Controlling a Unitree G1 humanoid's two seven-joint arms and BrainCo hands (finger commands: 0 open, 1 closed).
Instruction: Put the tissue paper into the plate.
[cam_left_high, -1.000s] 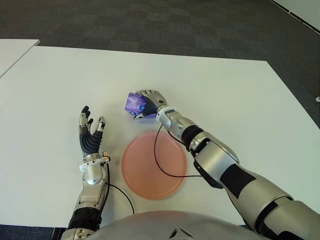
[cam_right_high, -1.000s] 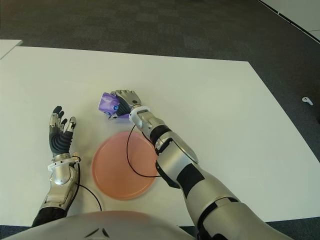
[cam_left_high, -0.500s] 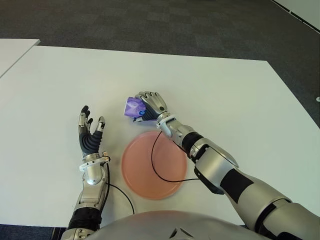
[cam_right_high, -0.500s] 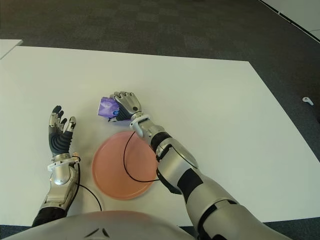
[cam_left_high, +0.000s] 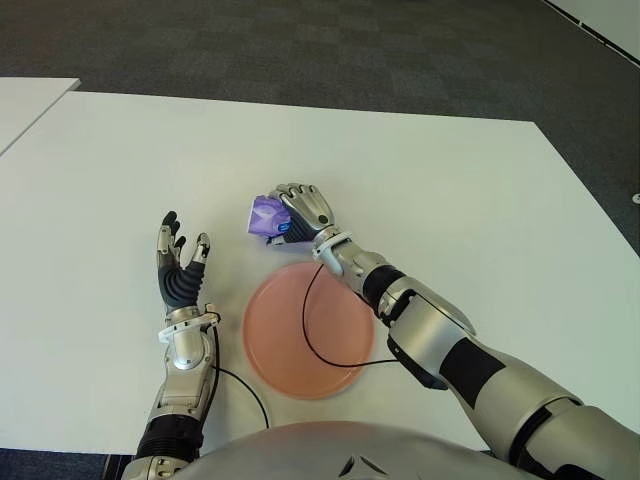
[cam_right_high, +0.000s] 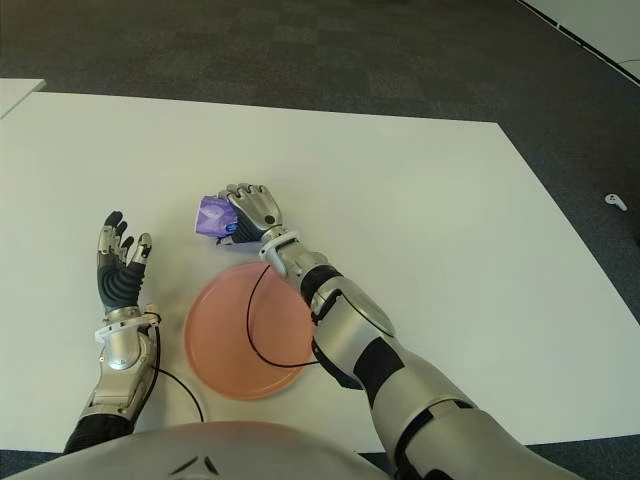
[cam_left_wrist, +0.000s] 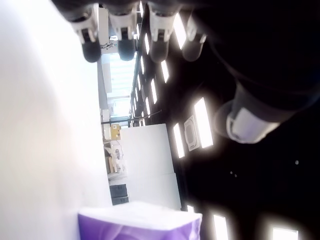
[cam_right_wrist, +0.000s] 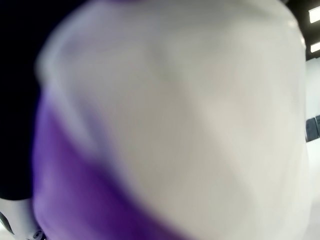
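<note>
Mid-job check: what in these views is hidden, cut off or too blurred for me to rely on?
- Tissue pack: the right robot hand covers its near side in both eye views.
- Right wrist view: the pack fills the frame as a purple and white blur; fingers and plate unseen.
- Left wrist view: the left robot hand shows only in part.
- Plate: a black cable crosses it.

white table (cam_left_high: 450, 180) | dark carpet floor (cam_left_high: 300, 45) | possibly second table, far left (cam_left_high: 25, 100)

The right hand (cam_left_high: 303, 211), closed on the purple tissue pack (cam_left_high: 265, 215), now sits slightly turned compared with a second ago. Since half a second ago it barely shifts.
</note>
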